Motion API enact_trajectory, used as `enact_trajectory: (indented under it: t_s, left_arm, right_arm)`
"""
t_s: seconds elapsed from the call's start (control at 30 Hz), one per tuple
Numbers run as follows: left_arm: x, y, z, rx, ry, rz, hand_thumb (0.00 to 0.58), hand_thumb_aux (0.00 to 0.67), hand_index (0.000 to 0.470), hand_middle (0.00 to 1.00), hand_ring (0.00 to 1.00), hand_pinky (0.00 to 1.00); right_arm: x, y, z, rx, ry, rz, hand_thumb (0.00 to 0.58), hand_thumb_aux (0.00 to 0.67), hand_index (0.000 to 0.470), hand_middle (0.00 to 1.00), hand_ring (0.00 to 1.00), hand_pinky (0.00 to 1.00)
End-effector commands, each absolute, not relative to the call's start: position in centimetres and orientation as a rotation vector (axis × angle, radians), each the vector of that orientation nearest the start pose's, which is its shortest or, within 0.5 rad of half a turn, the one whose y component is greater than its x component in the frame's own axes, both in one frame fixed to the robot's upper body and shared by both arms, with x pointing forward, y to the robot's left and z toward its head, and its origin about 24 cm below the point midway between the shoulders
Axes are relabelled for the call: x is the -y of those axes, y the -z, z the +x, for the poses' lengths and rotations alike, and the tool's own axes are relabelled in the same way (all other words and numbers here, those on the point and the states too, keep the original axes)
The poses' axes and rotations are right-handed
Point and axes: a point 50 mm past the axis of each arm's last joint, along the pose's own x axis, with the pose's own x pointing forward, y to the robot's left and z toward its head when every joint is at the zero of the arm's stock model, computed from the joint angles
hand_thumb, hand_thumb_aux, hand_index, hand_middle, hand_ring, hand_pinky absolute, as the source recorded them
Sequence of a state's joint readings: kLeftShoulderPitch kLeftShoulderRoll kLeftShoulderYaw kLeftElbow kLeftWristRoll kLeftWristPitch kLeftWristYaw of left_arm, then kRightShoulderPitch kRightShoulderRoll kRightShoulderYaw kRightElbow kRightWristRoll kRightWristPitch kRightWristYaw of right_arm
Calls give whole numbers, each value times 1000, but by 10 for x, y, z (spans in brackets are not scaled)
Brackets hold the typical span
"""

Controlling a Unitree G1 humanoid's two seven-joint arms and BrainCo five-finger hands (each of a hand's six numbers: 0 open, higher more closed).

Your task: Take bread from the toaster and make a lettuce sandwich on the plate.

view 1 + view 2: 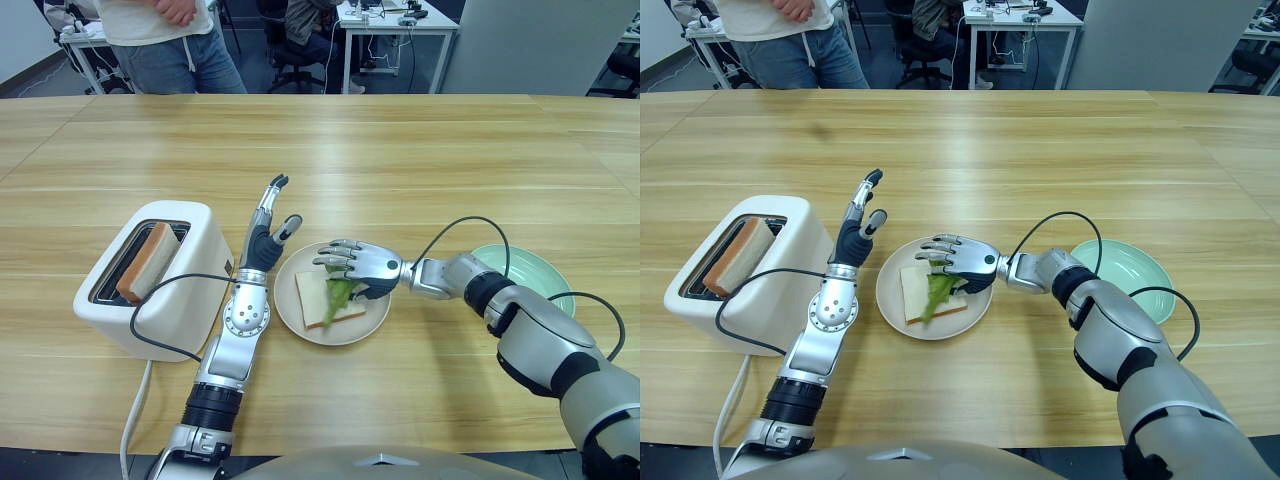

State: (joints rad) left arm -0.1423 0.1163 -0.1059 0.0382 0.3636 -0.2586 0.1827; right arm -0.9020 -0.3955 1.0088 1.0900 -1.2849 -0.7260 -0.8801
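The right hand pinches soft, floppy lettuce over the bread on the plate; the left hand is open and empty; the slice in the toaster looks light and stiff; hold its flat sides.

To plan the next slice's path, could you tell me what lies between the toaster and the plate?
The left hand, open and empty, lies between the toaster and the plate; both eye views show it.
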Motion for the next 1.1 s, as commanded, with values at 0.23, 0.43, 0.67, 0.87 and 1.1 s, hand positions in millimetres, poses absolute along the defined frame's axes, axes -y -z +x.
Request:
enact_trajectory:
  t_s: [0.23,0.43,0.67,0.87,1.1]
  left_arm:
    - [-131,-85,272,375,29,440,0,0,0,0,0,0]
    - [-128,-83,272,369,50,438,0,0,0,0,0,0]
    - [-123,-82,273,369,82,440,0,0,0,0,0,0]
    - [-122,-80,272,369,95,443,0,0,0,0,0,0]
    - [-127,-82,273,381,68,438,0,0,0,0,0,0]
  right_arm:
    - [100,-40,321,1034,-915,-1563,0,0,0,0,0,0]
    - [100,-39,320,1022,-914,-1553,0,0,0,0,0,0]
    - [100,-45,325,1017,-870,-1552,9,5,4,0,0,0]
    - [101,-59,335,1038,-776,-1571,0,0,0,0,0,0]
    - [108,-90,353,1055,-494,-1522,0,0,0,0,0,0]
